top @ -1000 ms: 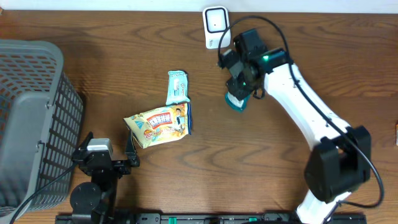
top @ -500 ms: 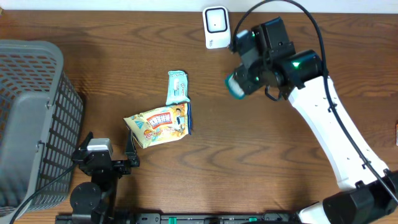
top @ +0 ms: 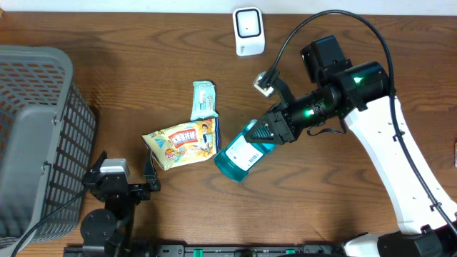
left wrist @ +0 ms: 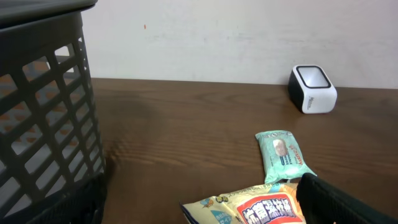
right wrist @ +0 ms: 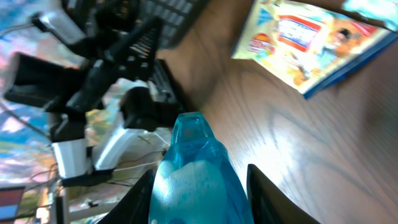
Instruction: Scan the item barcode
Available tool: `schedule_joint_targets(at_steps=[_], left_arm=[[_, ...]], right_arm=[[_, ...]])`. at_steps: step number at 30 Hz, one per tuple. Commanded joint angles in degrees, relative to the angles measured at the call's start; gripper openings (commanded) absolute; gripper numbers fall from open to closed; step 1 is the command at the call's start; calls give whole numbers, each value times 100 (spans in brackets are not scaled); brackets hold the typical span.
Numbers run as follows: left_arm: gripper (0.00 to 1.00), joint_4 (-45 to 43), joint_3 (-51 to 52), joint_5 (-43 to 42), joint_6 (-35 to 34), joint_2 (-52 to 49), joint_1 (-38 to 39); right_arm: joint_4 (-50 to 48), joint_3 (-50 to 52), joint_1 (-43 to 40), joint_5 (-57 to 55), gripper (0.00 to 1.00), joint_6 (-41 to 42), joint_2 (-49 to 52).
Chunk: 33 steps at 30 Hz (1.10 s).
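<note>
Looking down from overhead, the right tool (top: 275,130) is clamped on a blue bottle (top: 241,158) near the middle of the bench (top: 128,43). The bottle lies tilted, its gripped end toward the far right corner and its free end toward the near left; whether that end touches the wood cannot be told. This view alone shows the bottle's white label (top: 247,153) facing up, with dark print too small to read. The right wrist view shows none of that label. It shows the clear blue body (right wrist: 198,177), paler inside, pinched between two dark fingers (right wrist: 264,186), with the snack bag (right wrist: 311,43) beyond it. The left wrist view misses the bottle altogether but gives a side-on look at the white scanner (left wrist: 313,89) standing at the far edge, its face tilted upward. In front of it lie the pale wipes packet (left wrist: 283,155) and the snack bag, and the grey basket (left wrist: 43,112) stands at the left edge. The left tool (top: 123,171) sits at the near edge, jaws spread wide and holding nothing.
</note>
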<state>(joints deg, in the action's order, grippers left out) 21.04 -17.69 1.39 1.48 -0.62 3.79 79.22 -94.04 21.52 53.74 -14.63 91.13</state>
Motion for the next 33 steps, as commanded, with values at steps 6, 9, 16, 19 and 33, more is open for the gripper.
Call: schedule_joint_targets(at_steps=[6,9,16,19,33], left_arm=[[98,-7,2,-79,-28,33,-24],[98,-7,2,-79,-28,33,-24],[98,-9,2,-79,-28,31,-24],[98,81,2,-79,-28,31,-24],[98,2448,2,-79,-28,31,-24]], right_arm=[[-413,-96,39,-1582,1,-249,-127],[-1069,68,157,-3300,3,267,-111],[-2887,192,225,-5775,8,1523,101],[-3582,192,243,-6092,11,1412,378],[-5836,-514,579,-8397,7,229,2205]])
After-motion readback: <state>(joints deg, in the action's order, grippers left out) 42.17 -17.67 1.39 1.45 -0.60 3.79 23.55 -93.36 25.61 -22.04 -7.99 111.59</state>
